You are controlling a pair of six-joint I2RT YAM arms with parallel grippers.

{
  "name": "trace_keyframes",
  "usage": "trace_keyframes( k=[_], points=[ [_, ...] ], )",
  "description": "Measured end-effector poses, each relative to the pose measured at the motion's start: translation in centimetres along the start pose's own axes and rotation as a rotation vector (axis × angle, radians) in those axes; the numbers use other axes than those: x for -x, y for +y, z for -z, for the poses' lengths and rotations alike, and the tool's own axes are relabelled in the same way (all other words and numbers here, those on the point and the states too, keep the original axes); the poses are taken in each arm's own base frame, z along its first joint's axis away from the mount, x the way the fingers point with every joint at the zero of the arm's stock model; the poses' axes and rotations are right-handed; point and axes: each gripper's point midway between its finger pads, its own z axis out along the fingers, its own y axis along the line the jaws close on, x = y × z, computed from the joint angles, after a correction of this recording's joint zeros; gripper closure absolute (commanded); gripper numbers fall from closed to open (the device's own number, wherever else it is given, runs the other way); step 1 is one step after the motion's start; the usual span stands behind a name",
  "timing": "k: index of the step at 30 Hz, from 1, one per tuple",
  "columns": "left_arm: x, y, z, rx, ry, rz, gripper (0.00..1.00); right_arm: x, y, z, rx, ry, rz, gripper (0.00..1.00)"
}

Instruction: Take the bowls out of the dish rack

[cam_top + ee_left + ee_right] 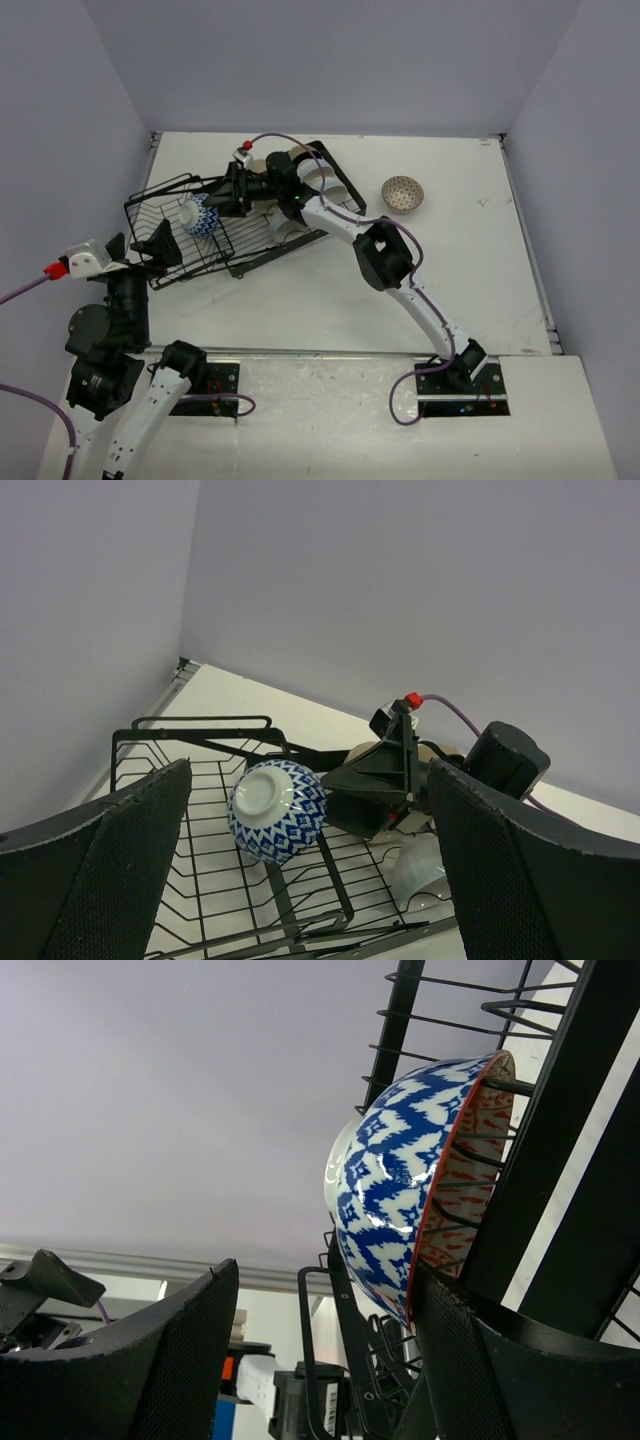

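The black wire dish rack [190, 250] sits skewed at the table's left middle. A blue-white patterned bowl [199, 216] lies on its side in the rack's basket end. It also shows in the left wrist view [277, 810] and in the right wrist view [400, 1180], where its red-brown inside faces the wires. My right gripper [218, 203] is open right beside this bowl, with the bowl's lower edge between its fingers [320, 1360]. My left gripper [150, 250] is open and empty at the rack's near left corner [310, 880]. Several white and beige bowls [318, 180] stand at the rack's far end.
A speckled bowl [403, 193] stands upright on the table to the right of the rack. A white bowl [420, 870] lies on its side low in the rack in front of the right arm. Walls close the table at the left, the back and the right.
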Motion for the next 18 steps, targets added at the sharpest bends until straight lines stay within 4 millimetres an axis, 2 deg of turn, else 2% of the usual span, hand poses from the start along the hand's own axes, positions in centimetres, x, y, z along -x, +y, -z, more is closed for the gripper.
trace_keyframes(
  k=[8,18],
  points=[
    [0.09,0.01,0.09,-0.002,-0.003,0.002,0.0,-0.02,-0.22,-0.23,0.015,0.001,-0.022,0.37],
    [0.12,0.01,0.12,-0.004,-0.004,0.0,0.0,-0.09,-0.47,-0.36,0.029,-0.001,-0.044,0.57]
  ],
)
